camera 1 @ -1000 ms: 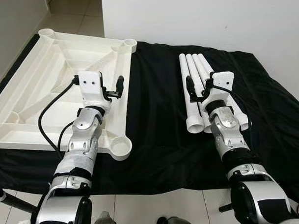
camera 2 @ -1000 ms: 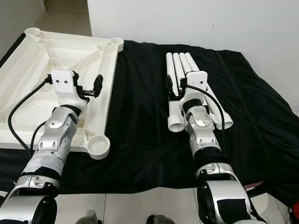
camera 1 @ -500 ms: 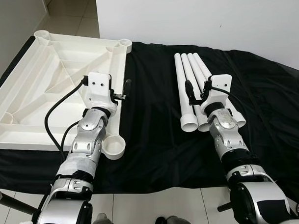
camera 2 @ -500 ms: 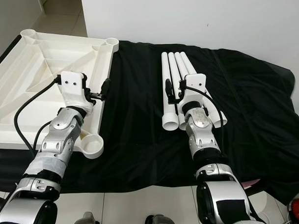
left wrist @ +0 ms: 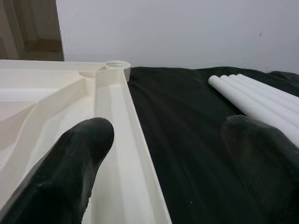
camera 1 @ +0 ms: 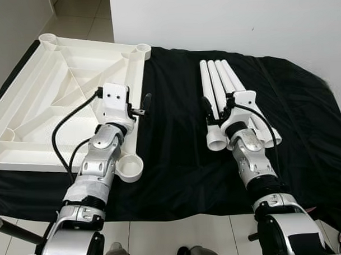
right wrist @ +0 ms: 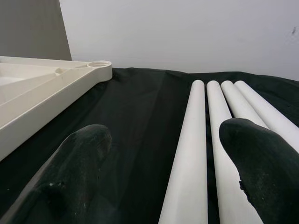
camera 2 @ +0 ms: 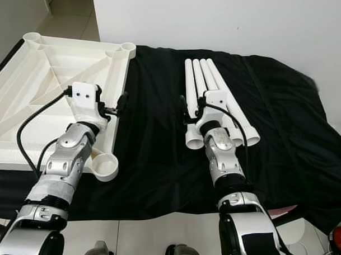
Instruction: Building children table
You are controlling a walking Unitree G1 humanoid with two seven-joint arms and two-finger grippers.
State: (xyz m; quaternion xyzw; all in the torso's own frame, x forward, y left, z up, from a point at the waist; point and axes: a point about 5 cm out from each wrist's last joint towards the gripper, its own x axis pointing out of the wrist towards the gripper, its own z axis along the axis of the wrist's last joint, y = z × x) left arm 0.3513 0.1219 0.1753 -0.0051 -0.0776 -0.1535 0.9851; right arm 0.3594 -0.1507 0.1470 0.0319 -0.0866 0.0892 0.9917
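So the white tabletop is lying upside down on the black cloth, ribs and corner sockets facing up. The left claw hovers right over its inner edge, fingers spread wide with nothing in them; in the left wrist view one finger sits over the tabletop rim and the other over the cloth. The nearest socket is just behind that claw, next to the forearm.

Off to the right, the four white legs lie side by side. The right claw is wide open and empty too, low over the near ends, straddling the leftmost leg.

Looks like the leg-grabbing step. Next move, I'd guess: drop and close on that leg, then carry it to a socket.
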